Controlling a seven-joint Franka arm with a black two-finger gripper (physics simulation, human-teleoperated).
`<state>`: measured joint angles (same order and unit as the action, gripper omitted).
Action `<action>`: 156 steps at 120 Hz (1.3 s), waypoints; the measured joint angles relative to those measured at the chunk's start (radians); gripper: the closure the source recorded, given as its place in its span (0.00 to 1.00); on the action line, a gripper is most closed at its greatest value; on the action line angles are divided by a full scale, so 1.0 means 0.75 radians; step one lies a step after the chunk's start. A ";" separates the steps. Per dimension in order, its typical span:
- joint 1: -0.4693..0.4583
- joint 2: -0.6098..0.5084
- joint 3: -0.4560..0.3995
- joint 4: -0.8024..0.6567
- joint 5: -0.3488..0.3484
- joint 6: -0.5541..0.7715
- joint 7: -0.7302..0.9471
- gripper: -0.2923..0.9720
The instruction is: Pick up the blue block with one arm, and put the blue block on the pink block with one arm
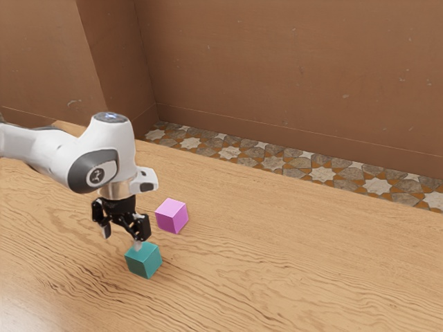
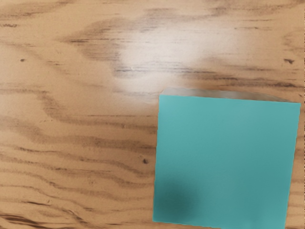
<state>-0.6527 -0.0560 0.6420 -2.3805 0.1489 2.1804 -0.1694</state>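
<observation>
The hand (image 1: 123, 236) hangs low over the blue block (image 1: 143, 260), its fingers spread wide and gripping nothing. One fingertip is close above the block's top, and I cannot tell whether it touches. The block, teal in hue, rests flat on the wooden counter (image 1: 291, 263). The pink block (image 1: 172, 215) stands near it, not touching, toward the counter's far edge.

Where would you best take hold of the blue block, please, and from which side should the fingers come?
Grip the blue block across two opposite side faces, coming straight down from above. It is a cube lying flat on the table with its top level, and the pink block stands apart from it, so its sides look free for the fingers.
</observation>
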 joint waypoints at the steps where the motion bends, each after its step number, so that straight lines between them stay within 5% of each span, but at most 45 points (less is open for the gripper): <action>1: 0.000 0.003 0.000 0.001 -0.002 0.002 0.000 0.23; 59: -0.029 0.228 -0.011 0.056 -0.153 0.107 0.068 0.25; 82: -0.035 0.294 -0.019 0.069 -0.232 0.131 0.086 0.33; 112: -0.035 0.353 -0.021 0.069 -0.249 0.150 0.098 0.45; 156: -0.048 0.382 -0.046 0.207 -0.251 0.151 0.138 0.47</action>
<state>-0.6883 0.2308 0.6077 -2.2256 -0.0392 2.2938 -0.0657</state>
